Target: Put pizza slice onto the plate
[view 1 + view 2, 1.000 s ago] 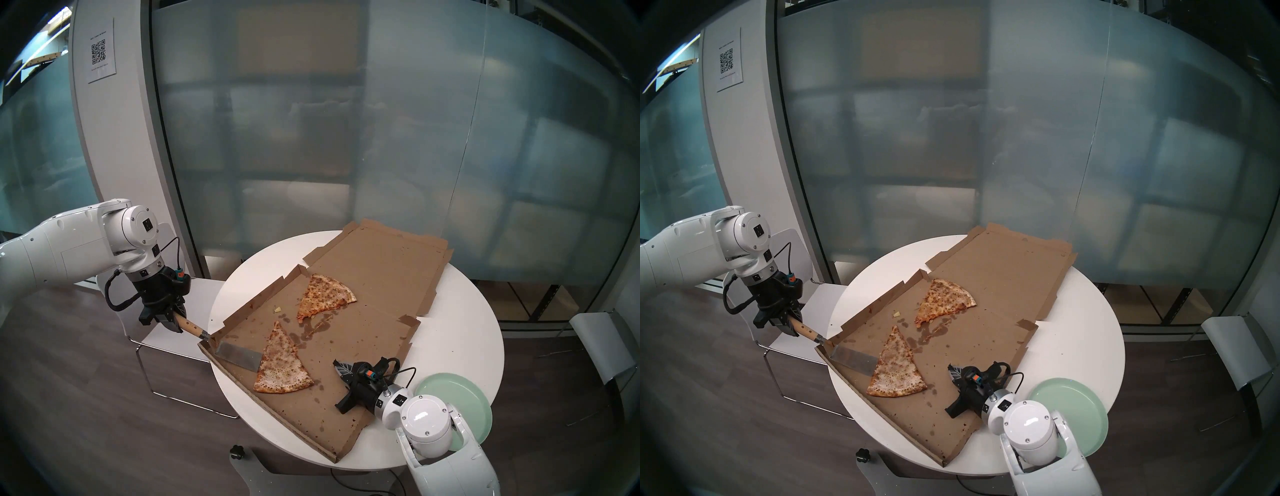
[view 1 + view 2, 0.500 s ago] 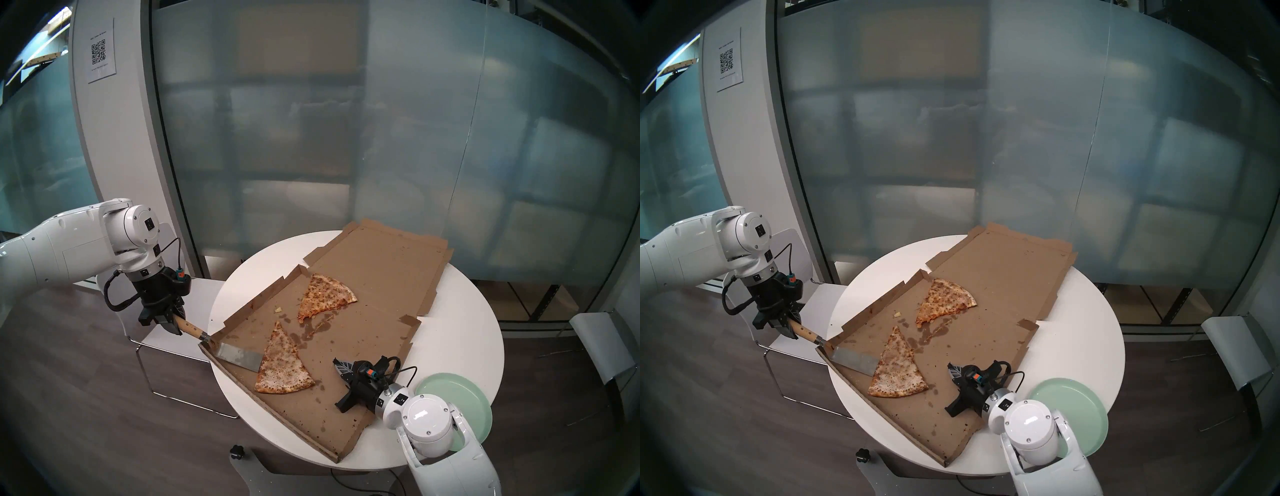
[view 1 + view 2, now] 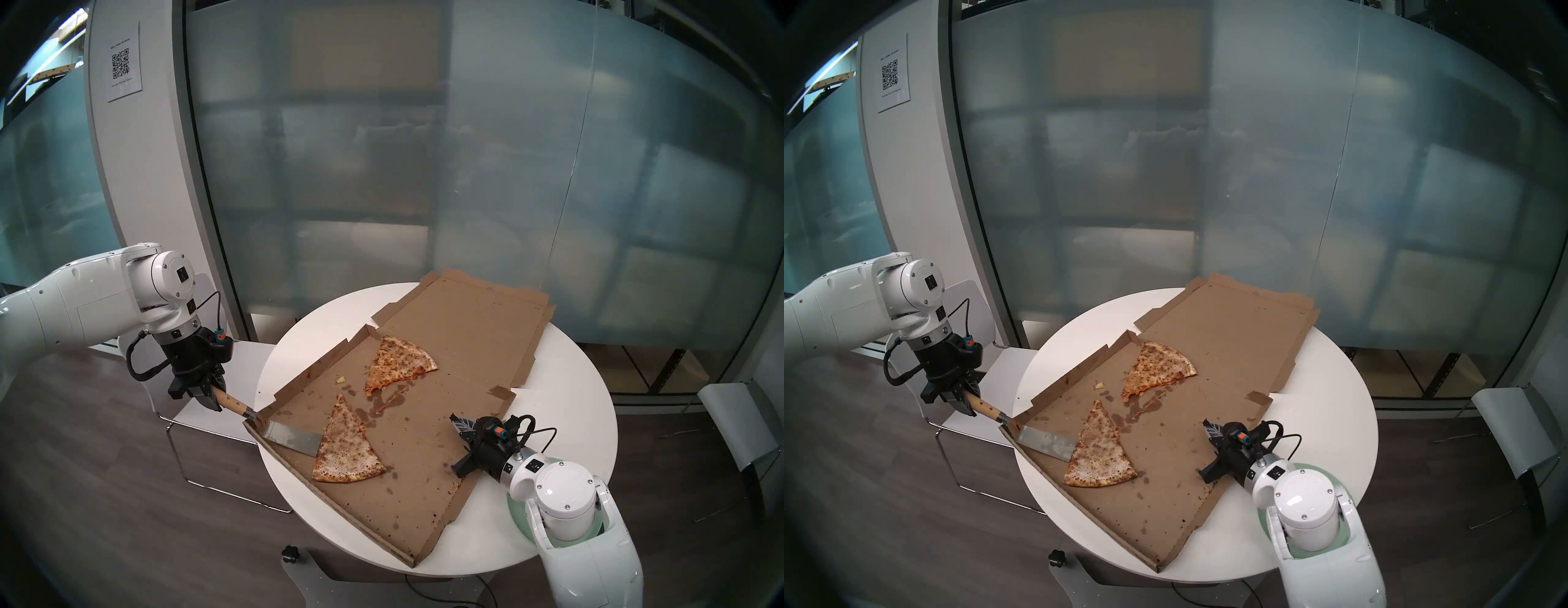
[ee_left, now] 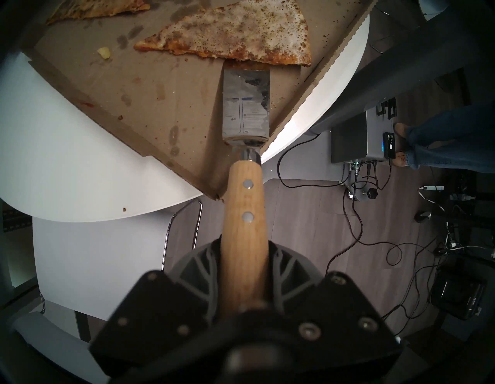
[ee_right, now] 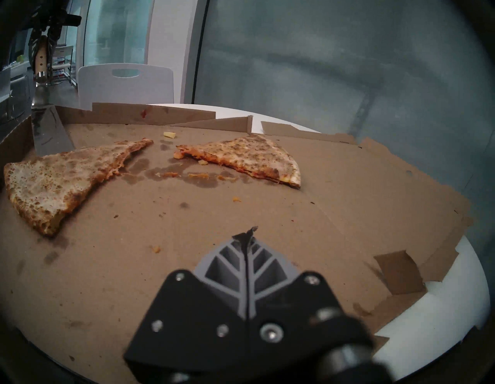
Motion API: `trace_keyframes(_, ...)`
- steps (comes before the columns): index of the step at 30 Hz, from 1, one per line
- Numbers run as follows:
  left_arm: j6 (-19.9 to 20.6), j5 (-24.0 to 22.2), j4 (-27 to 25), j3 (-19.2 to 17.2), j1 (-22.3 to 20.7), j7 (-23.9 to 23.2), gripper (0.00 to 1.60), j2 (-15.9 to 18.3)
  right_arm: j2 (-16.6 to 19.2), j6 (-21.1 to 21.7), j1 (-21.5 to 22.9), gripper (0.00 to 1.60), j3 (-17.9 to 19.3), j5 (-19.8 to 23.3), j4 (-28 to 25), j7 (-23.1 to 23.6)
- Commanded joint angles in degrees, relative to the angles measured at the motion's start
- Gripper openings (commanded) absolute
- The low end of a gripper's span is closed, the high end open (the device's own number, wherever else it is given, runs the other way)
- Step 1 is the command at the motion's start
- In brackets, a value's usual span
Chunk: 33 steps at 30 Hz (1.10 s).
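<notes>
White counter (image 3: 551, 382), your right gripper (image 3: 460, 424) pressed shut, now swung right over the pizza box, left gripper (image 3: 214, 392) still clamping the spatula (image 3: 292, 437) at the pizza slice (image 3: 345, 450).

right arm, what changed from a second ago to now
The right tool, shut and empty, swung to the view's right over the pizza box, toward its right edge. The arm behind it now covers most of the green plate. Unchanged: the left tool keeps its grip on the spatula, blade tip at the pizza slice edge; both slices lie where they were.
</notes>
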Motion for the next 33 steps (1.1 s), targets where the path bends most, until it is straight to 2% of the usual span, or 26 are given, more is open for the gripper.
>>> trace_keyframes(1, 0.1, 0.13, -0.15, -0.31, -0.52, 0.06, 0.0, 0.46, 1.4, -0.43, 2.8, 0.0, 0.24, -0.29, 1.24, 0.95)
trace_keyframes(12, 0.19, -0.08, 0.15, -0.27, -0.29, -0.06, 0.0, 0.49, 0.48, -0.02, 8.86, 0.0, -2.85, -1.85, 4.83, 1.61)
trace_keyframes(19, 0.24, -0.26, 0.27, -0.22, -0.02, -0.18, 0.0, 0.39, 0.58, 0.28, 11.11, 0.0, -4.35, -3.71, 6.72, 2.37)
trace_keyframes(33, 0.29, -0.69, 0.32, -0.17, 0.45, -0.43, 0.0, 0.37, 0.66, 1.59, 14.86, 0.0, -3.58, -4.29, 5.67, 5.13)
